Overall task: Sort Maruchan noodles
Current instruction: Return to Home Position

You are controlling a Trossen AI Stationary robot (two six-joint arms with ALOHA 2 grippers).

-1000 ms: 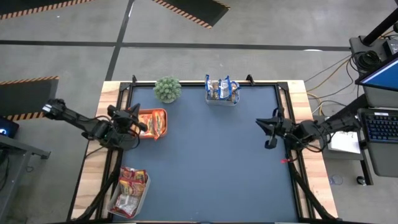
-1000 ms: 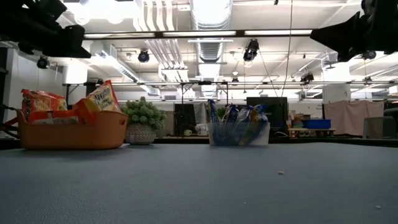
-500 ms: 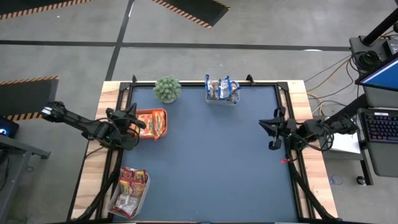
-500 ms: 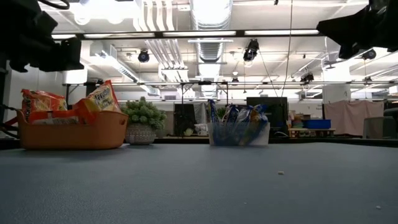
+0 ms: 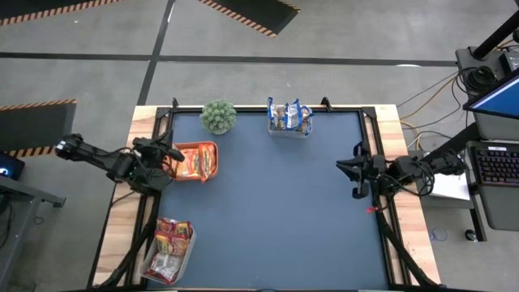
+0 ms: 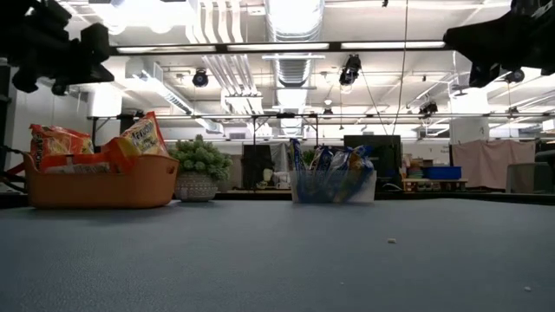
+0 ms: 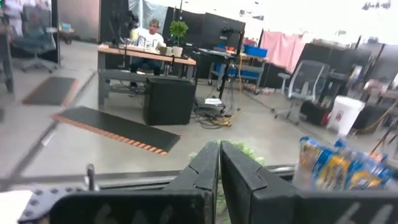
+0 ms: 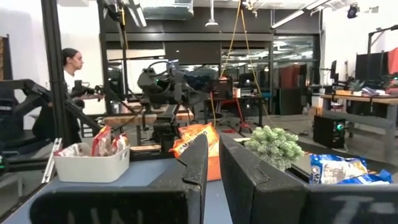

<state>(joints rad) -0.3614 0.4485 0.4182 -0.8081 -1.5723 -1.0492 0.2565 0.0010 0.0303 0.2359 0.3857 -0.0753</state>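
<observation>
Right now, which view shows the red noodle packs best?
High view: the red noodle packs lie exposed in their bin. Right wrist view shows only their tops; low and left wrist views miss them.

The left arm [image 5: 93,154] and right arm [image 5: 426,166] are slim, black and jointed, the left hand [image 7: 219,145] bearing flat angular fingers [image 7: 245,173].

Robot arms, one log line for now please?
left gripper: shut, by orange bin | right gripper: shut, right side | noodles: binned

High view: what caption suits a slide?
Noodles sorted into two bins; left gripper and right gripper idle near table sides.
</observation>
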